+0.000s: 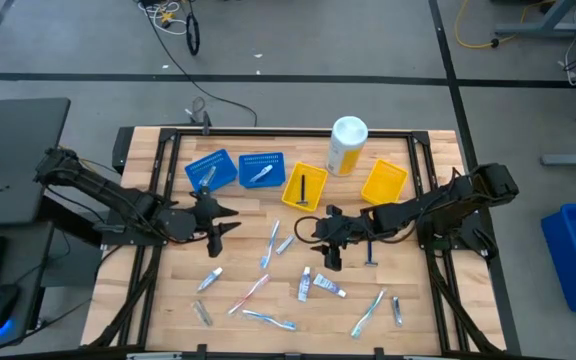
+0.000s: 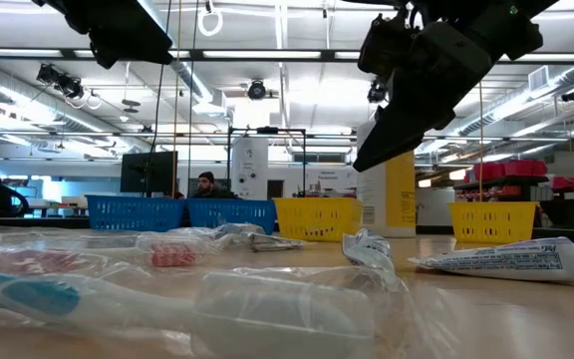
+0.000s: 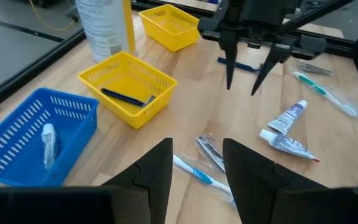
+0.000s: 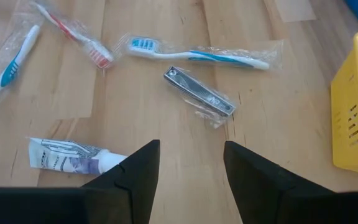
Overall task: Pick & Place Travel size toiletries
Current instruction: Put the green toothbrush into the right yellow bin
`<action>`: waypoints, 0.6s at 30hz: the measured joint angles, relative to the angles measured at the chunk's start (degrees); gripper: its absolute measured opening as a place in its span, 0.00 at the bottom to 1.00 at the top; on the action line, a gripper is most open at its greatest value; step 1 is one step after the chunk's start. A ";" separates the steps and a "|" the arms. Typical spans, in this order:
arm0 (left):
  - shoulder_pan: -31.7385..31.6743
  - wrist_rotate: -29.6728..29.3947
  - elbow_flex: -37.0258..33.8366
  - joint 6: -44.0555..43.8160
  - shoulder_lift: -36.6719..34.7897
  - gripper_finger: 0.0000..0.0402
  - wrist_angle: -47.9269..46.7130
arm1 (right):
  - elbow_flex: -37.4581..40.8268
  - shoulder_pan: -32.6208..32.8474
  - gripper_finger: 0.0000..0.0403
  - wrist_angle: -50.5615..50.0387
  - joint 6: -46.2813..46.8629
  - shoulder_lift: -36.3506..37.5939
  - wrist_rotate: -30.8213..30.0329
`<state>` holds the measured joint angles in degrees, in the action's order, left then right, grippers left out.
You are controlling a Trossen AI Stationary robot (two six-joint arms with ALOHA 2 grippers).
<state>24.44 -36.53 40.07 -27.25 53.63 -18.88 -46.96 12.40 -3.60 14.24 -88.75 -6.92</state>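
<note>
Four trays along the far side of the surface (image 1: 148,150): two blue trays (image 1: 211,170), two yellow trays (image 1: 305,185). One item in each blue tray, one dark razor (image 3: 128,98) in the nearer yellow tray. About a dozen travel size toiletries (image 1: 268,290) loose across the near half: toothbrushes, tubes, wrapped nail clippers. One tall yellow bottle (image 1: 346,146) upright between the yellow trays. Left end effector (image 1: 224,222) raised, partly open, empty. Right end effector (image 1: 330,256) likewise parted and empty, above a tube (image 4: 73,155).
</note>
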 joint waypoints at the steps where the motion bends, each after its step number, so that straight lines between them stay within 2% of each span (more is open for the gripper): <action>1: 0.00 -0.11 0.00 0.07 0.00 0.37 0.00 | 0.00 0.00 0.46 0.01 -0.16 0.00 0.00; 8: 0.00 1.00 0.04 0.86 1.36 0.37 0.43 | 0.00 0.07 0.52 0.19 -0.18 -0.02 -0.07; 18: 0.35 3.10 0.04 3.68 14.13 0.37 5.81 | 0.00 0.07 0.58 1.49 -0.15 -0.02 -0.04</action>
<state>24.80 -33.43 40.12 -23.58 67.75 -13.07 -46.96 12.47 -2.11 14.09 -88.77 -6.96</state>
